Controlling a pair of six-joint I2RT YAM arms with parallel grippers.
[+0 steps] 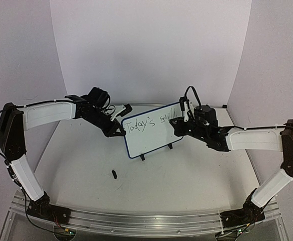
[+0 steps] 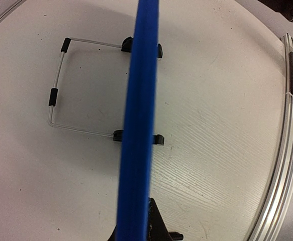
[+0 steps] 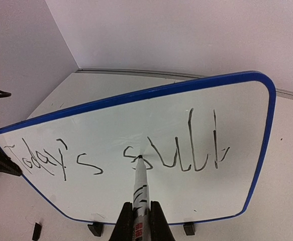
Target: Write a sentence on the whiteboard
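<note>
Pinching marker point(image 3: 140, 187) in right gripper point(image 3: 139, 218), tip pressed to whiteboard point(image 3: 196, 198) mid-face, at second word of sentence point(image 1: 141, 125); likely writing next on the same line, along board's long axis. Clamping whiteboard's left rim with left gripper point(image 1: 115, 131).

In the right hand point(image 3: 139, 215), a marker point(image 3: 140, 188), tip against the whiteboard point(image 3: 267, 145) amid the sentence point(image 3: 81, 163).

White table point(image 1: 186, 181) under standing whiteboard point(image 1: 151, 135), small black piece point(image 1: 114, 174) in front

White flat walls enclose a pale table point(image 1: 196, 170) edged with aluminium rail point(image 1: 146, 222)
</note>
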